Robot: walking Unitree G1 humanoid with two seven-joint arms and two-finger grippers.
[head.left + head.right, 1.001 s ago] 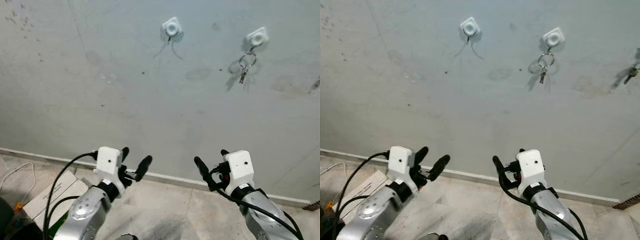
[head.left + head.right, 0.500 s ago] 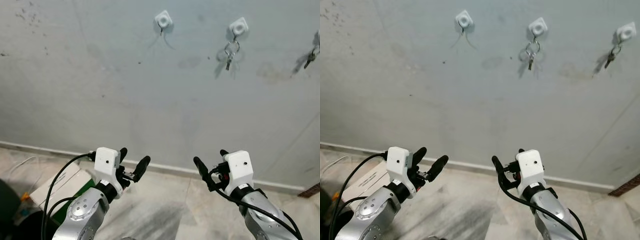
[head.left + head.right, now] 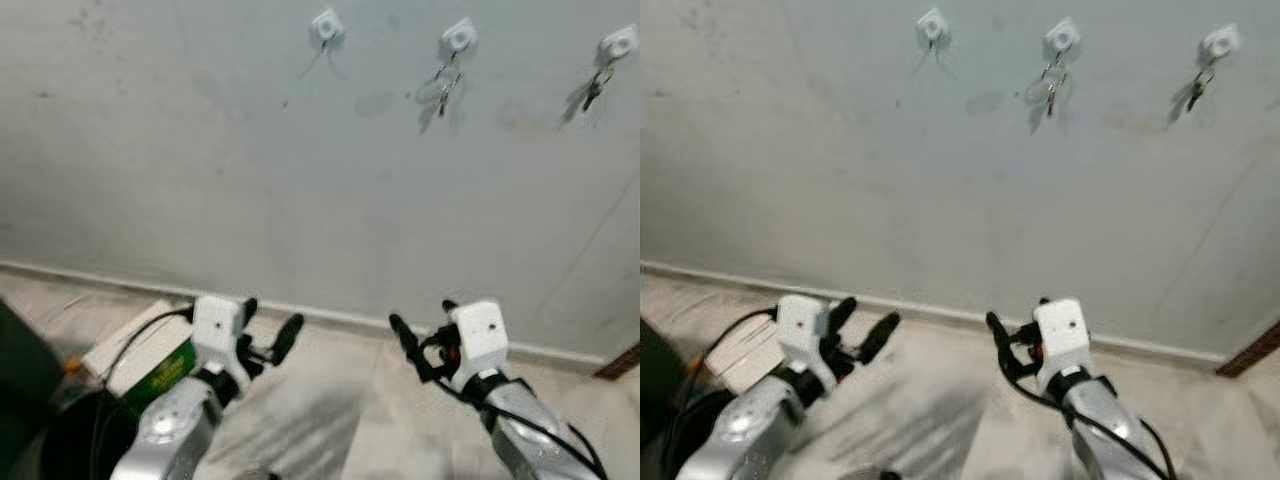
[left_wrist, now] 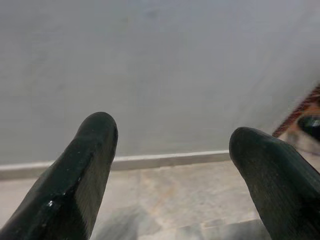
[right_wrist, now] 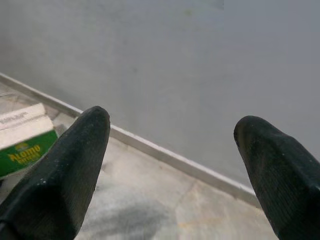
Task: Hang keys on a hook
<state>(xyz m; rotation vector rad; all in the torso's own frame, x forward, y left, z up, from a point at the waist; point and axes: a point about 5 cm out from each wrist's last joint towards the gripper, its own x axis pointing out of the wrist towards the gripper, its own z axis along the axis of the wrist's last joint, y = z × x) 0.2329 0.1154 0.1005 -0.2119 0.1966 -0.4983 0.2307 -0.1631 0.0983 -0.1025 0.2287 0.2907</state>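
Grey wall carries three white hooks up high: the left hook is bare, a set of keys dangles from the middle hook, and another key hangs from the right hook. Both tools are held low near the floor (a green-and-white box lies there), the left tool and right tool each spread wide, gripping nothing.

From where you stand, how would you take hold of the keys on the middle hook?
Probably by the key ring, coming straight at the wall with the right claw, which is open and low now. The ring hangs from the middle hook and the keys dangle under it, too small to pinch reliably.
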